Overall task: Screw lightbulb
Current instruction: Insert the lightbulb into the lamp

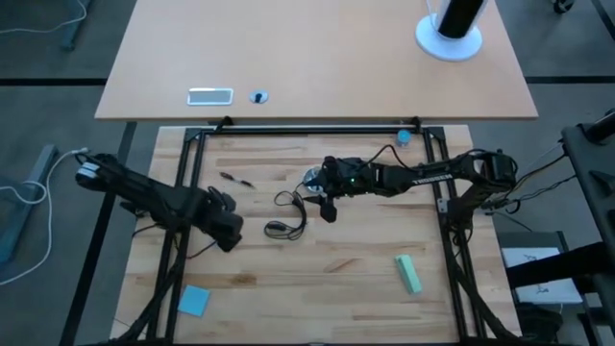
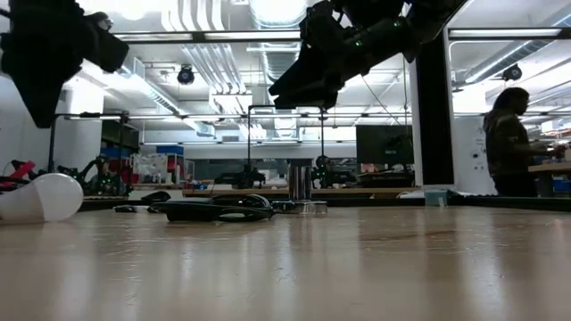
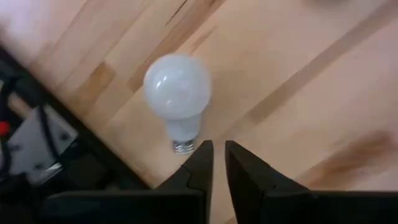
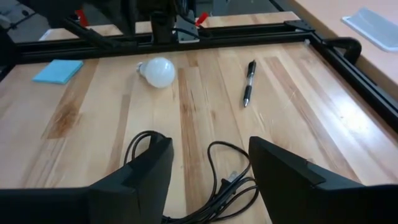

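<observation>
Since small frosted-white pear-shaped lightbulb [image 3: 178, 93] lies loose on wooden table [image 3: 298, 81], judge it light, slick, fragile: take round globe gently. Left gripper [image 3: 218, 157] well above bulb, jaws nearly closed, empty. Right gripper [image 4: 208, 163] over black cord [image 4: 217, 186], jaws parted, empty

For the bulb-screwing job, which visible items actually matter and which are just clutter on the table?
Belongs to the job:
lightbulb, lying loose
metal socket
black cord
left hand, nearly shut, high above the bulb
right hand, open above the cord

Just lying about:
pen
blue pad
green block
</observation>
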Action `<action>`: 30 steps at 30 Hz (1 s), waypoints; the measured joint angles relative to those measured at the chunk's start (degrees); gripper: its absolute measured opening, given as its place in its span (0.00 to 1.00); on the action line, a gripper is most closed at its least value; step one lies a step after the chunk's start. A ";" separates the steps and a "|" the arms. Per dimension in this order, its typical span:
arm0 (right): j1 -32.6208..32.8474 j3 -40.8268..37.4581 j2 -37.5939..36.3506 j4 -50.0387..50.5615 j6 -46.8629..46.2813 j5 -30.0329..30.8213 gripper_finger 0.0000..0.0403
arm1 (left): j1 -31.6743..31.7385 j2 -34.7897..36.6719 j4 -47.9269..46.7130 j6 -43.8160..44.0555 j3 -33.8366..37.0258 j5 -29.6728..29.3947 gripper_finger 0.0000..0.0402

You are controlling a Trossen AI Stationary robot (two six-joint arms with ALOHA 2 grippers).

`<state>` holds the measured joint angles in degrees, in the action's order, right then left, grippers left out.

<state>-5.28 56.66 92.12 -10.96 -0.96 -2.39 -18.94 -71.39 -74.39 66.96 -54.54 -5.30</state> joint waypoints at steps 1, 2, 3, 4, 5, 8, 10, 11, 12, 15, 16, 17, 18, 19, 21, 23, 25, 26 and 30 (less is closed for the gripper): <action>0.00 0.00 0.00 -0.05 -0.05 -0.01 0.51 | -0.17 -1.08 -0.37 -0.01 0.35 -0.02 0.09; 0.00 0.00 0.00 -0.05 -0.07 -0.02 0.51 | -0.17 -1.99 -0.71 -0.02 0.89 0.00 0.12; 0.00 0.00 0.00 -0.05 -0.07 -0.02 0.51 | -0.17 -2.89 -0.60 0.01 1.46 0.00 0.14; 0.02 0.00 0.00 -0.09 -0.10 -0.02 0.51 | -0.12 -3.72 -0.56 0.32 2.04 -0.03 0.17; 0.02 0.00 0.00 -0.18 -0.29 -0.02 0.52 | -0.02 -4.52 -0.77 1.24 2.73 -0.05 0.21; 0.02 0.00 0.00 -0.23 -0.93 -0.04 0.53 | 0.00 -6.20 -1.03 4.90 4.72 1.85 0.32; 0.02 0.00 0.00 -0.23 -0.93 -0.04 0.53 | 0.00 -6.85 -1.12 6.88 6.47 4.34 0.40; 0.02 0.00 0.00 -0.25 -0.93 -0.04 0.54 | 0.00 -7.12 -1.06 7.59 7.54 5.43 0.44; 0.02 0.00 0.00 -0.25 -0.93 -0.04 0.54 | 0.00 -7.24 -0.64 7.89 8.73 6.44 0.48; 0.02 0.00 0.00 -0.28 -0.82 -0.04 0.54 | 0.00 -7.27 1.92 8.16 12.49 7.85 0.58; 0.02 0.00 0.00 -0.29 -0.74 -0.04 0.54 | 0.00 -7.27 3.02 8.26 13.49 7.85 0.60; 0.02 0.00 0.00 -0.34 -0.69 -0.04 0.53 | 0.00 -7.28 3.33 8.39 13.42 7.80 0.62; 0.02 0.00 0.00 -0.40 -0.68 -0.04 0.53 | 0.00 -7.48 2.80 8.38 13.00 7.52 0.64; 0.02 0.00 0.00 -0.42 -0.66 -0.04 0.53 | 0.00 -7.59 3.03 7.65 12.71 6.97 0.66; 0.02 -0.04 0.00 -0.44 -0.64 -0.04 0.52 | 0.10 -7.46 4.86 6.64 12.47 5.51 0.68; 0.02 -0.04 0.00 -0.49 -0.53 -0.04 0.51 | 0.59 -7.22 7.23 6.41 13.27 5.79 0.70; 0.02 -0.04 0.00 -0.49 -0.42 -0.04 0.51 | 1.28 -7.22 8.64 7.82 14.79 7.74 0.70; 0.02 -0.04 0.00 -0.48 -0.42 -0.04 0.51 | 1.60 -7.36 8.78 8.25 15.34 8.17 0.69; 0.02 -0.04 0.00 -0.49 -0.42 -0.04 0.52 | 3.87 -8.35 9.45 9.99 15.69 8.35 0.66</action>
<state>-5.26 56.62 92.12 -11.44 -1.39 -2.44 -15.08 -79.74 -64.94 76.95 -38.85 3.05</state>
